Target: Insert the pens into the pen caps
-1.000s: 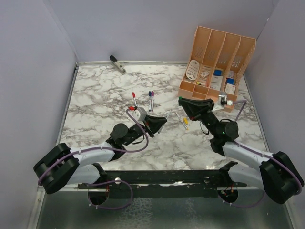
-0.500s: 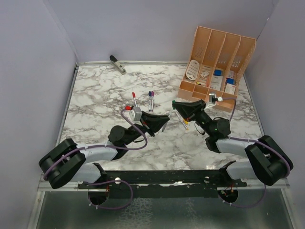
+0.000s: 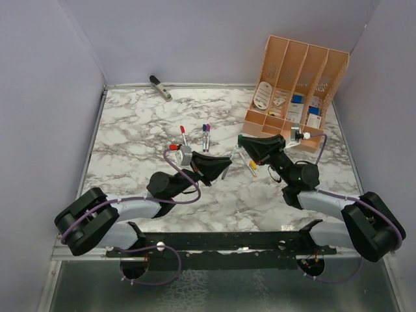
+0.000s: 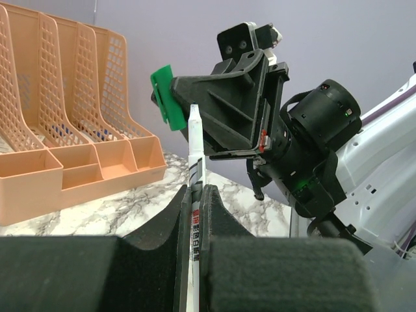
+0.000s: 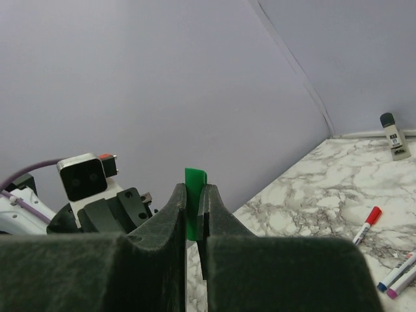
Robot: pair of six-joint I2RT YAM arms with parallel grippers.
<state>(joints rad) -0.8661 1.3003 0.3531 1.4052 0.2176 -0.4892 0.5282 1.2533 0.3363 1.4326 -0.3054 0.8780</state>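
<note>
Above the table's (image 3: pixel 130 130) middle, the left gripper (image 4: pixel 194 192) clamps a white pen (image 4: pixel 195 140), its tip just beside the green cap (image 5: pixel 195 179) pinched by the right gripper (image 5: pixel 193 195). The far-right orange organizer (image 3: pixel 276 52) holds small packets.

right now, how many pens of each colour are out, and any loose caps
red pen: 1
blue pen: 1
purple pen: 1
yellow pen: 1
white pen, uncapped, in the left pincer: 1
green cap, in the right pincer: 1
yellow cap, on the table: 1
total: 5 pens, 2 loose caps
</note>
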